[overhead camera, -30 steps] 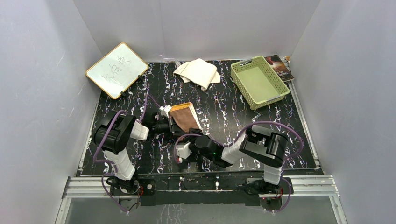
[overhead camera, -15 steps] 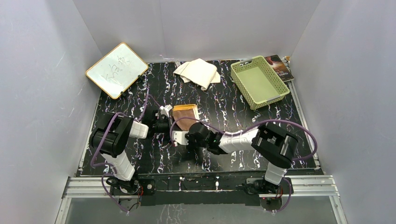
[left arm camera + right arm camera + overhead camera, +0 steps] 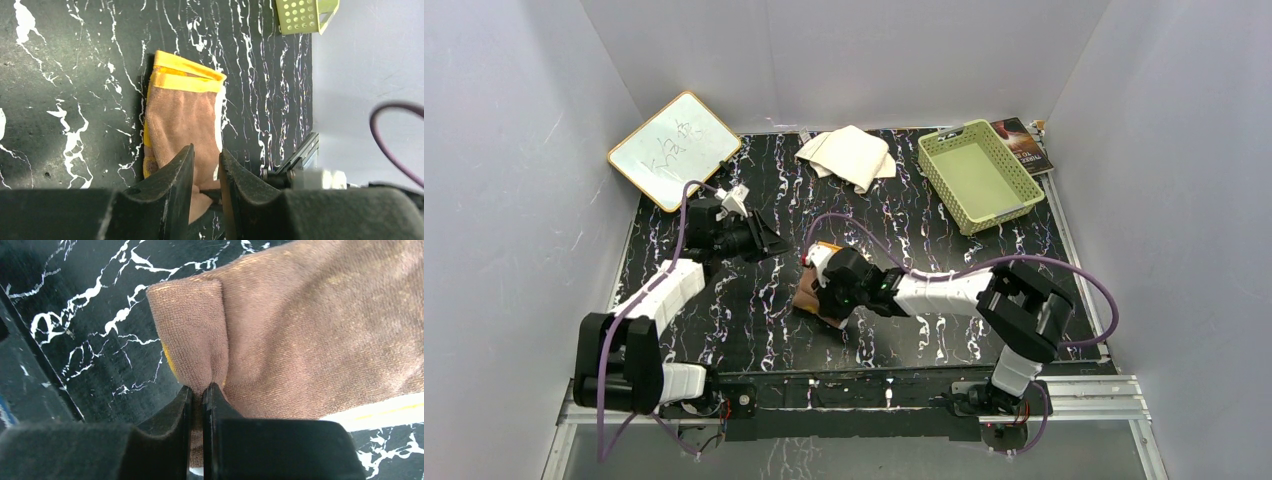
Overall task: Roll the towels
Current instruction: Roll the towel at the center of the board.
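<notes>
Brown terry is pinched between the shut fingers of the right gripper [image 3: 202,387], which clamp a raised fold at the edge of the orange-yellow bear towel [image 3: 182,115], brown back up. 1 second ago the left gripper [image 3: 762,240] sat at this towel's edge and the cloth lay flatter. Now that arm has swung away, its fingers a narrow slit apart and holding nothing, and the right arm has taken over. The towel has also been drawn nearer the arm bases and bunched. We judge the first roll is only starting, worked by 1 arm.

Taking the green basket [image 3: 979,175] as our mark, the bear towel lies well left of it and nearer the bases. The cream-white towel [image 3: 849,155] sits crumpled just left of it, untouched, so 2 rolls remain. A whiteboard [image 3: 674,150] leans far to its left, and a book [image 3: 1024,145] pokes out behind its right corner. Only the right arm's purple cable [image 3: 854,225] arches above the working spot on the black marbled tabletop [image 3: 924,260].
</notes>
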Motion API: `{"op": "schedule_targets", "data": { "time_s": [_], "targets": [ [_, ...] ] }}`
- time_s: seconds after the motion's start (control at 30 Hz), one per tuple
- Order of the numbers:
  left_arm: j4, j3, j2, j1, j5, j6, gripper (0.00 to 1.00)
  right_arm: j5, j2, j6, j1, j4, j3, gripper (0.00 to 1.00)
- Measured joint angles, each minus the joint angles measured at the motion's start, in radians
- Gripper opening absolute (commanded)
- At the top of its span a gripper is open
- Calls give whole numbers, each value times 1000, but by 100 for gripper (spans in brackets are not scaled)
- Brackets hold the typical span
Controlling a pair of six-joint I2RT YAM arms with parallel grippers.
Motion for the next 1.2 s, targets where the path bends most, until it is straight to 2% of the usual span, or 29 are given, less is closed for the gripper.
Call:
{"op": "schedule_targets", "data": {
  "time_s": [0.13, 0.43, 0.67, 0.93, 1.2],
  "targets": [
    [-71, 8, -63, -1, -7, 31, 24, -126, 24, 98, -83, -19, 18, 0],
    [-106, -33, -69, -1, 42, 50, 20, -567, 214, 285, -296, -37, 144, 0],
    [-91, -37, -69, -4, 90, 50, 20, -806, 310, 430, -359, -2, 182, 0],
    [-37, -51, -27, -63, 106, 24, 16, -965, 397, 612, -420, 114, 189, 0],
    [110, -108, 65, -124, 108, -55, 14, -981, 482, 628, -460, 53, 250, 0]
  ]
}}
